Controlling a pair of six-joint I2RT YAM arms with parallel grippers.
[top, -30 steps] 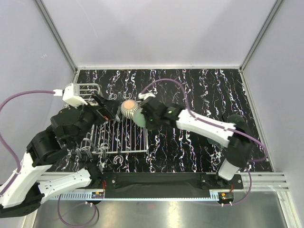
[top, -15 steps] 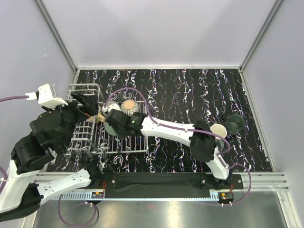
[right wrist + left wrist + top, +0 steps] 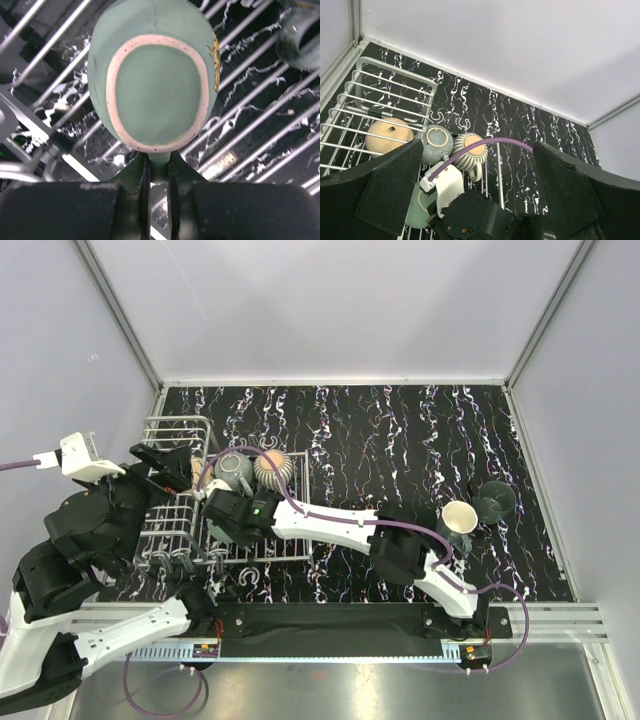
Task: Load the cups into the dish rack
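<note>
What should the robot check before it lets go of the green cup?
1. Grip: ok, the right gripper is shut on the handle of the mint green cup.
2. Cup over the dish rack: ok, wires lie below it.
3. Cup resting on the wires: cannot tell.
4. Gap to the grey-teal cup nearby: cannot tell.
5. Other hand free: ok, the left gripper is open and holds nothing.

We've got a black table (image 3: 400, 435) streaked with white; on it the white wire dish rack (image 3: 270, 546) at the left, and well apart at the right, a pale-lined cup (image 3: 460, 516) just beside a dark grey-teal cup (image 3: 495, 501)
</note>
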